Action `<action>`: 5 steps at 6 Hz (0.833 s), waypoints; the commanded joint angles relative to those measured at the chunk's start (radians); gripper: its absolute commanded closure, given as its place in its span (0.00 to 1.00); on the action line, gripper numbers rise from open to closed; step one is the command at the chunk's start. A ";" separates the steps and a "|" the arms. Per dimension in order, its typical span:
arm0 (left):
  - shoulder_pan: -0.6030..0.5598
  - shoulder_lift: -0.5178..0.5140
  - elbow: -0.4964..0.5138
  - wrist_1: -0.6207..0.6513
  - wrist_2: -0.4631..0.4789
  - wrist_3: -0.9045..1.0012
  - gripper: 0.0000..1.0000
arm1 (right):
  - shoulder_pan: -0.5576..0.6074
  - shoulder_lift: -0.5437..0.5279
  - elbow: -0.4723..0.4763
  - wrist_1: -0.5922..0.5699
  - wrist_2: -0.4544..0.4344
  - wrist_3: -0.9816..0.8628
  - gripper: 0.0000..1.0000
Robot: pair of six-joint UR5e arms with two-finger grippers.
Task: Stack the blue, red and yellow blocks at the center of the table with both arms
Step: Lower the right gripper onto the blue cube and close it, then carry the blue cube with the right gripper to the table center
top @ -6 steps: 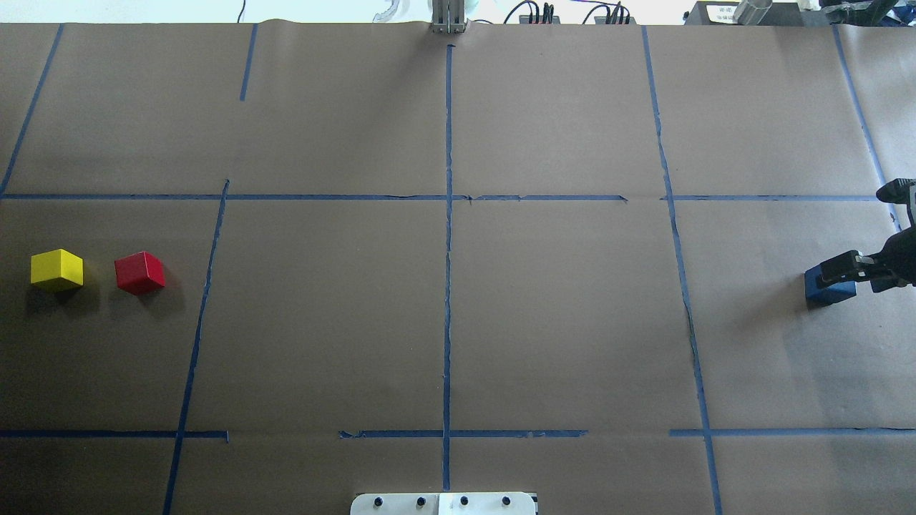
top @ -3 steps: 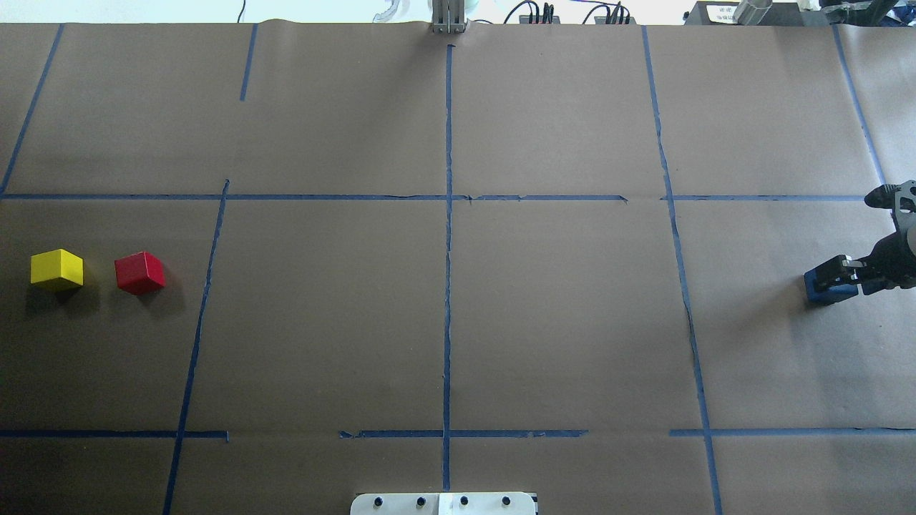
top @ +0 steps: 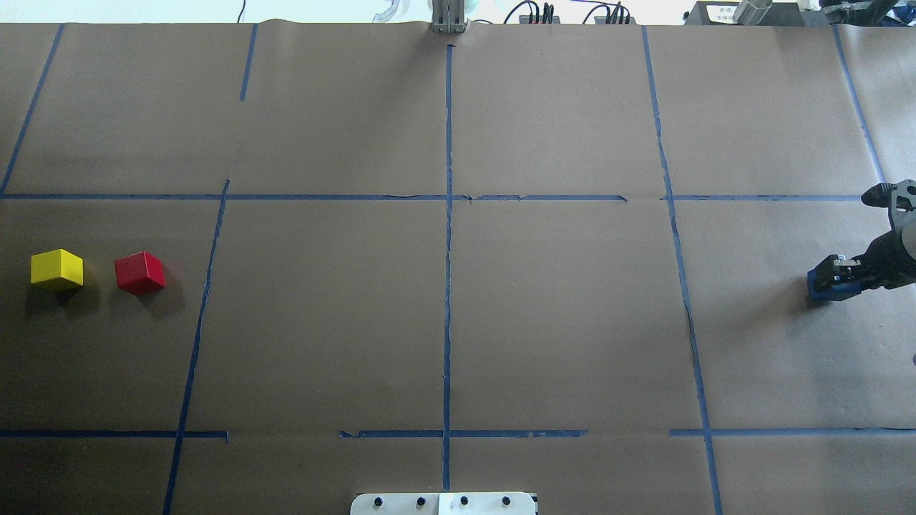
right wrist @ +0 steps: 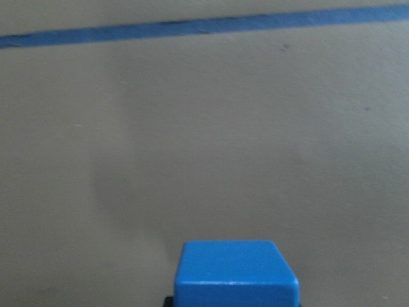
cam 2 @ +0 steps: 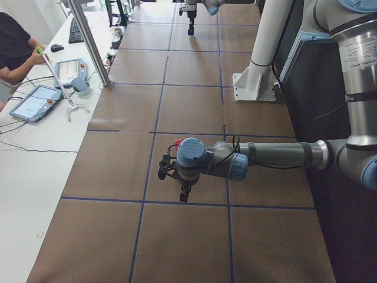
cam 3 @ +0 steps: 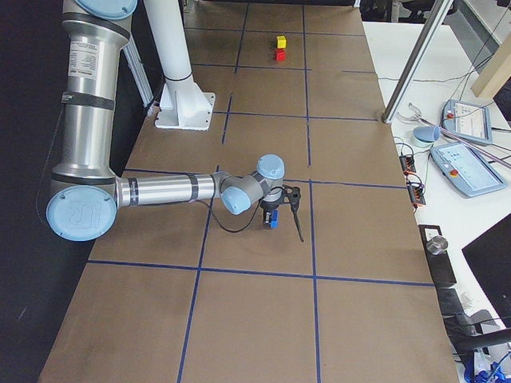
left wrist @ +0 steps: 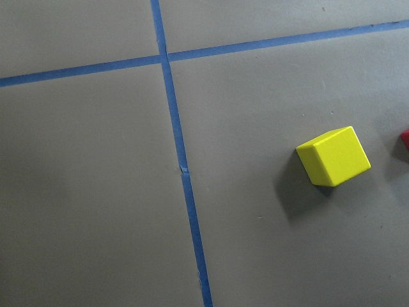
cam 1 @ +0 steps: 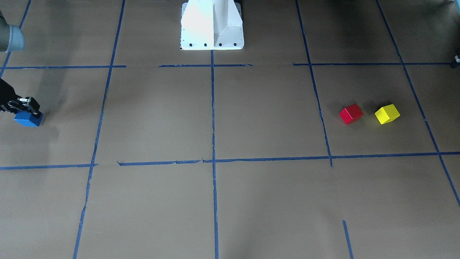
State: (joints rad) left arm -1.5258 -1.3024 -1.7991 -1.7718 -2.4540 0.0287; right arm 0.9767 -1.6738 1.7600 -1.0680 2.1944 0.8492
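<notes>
overhead exterior: far right of the white base (top: 444, 503), the right gripper (top: 829, 274) is clamped on the blue block (top: 823, 292). far left of the base sit the red block (top: 140, 272), then the yellow block (top: 56, 270). the left gripper (cam 2: 177, 180)'s opening: cannot tell.

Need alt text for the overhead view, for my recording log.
At the far right edge, the right claw sits over a blue block on a brown table gridded with blue tape. A red block and a yellow block sit apart at the far left.
</notes>
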 commanded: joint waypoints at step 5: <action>0.000 0.002 0.001 -0.024 0.000 0.013 0.00 | -0.395 0.871 -0.280 -0.371 -0.174 0.474 1.00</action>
State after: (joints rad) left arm -1.5263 -1.3009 -1.7985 -1.7818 -2.4543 0.0389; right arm 0.6383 -0.9215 1.6030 -1.4365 2.0578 1.2604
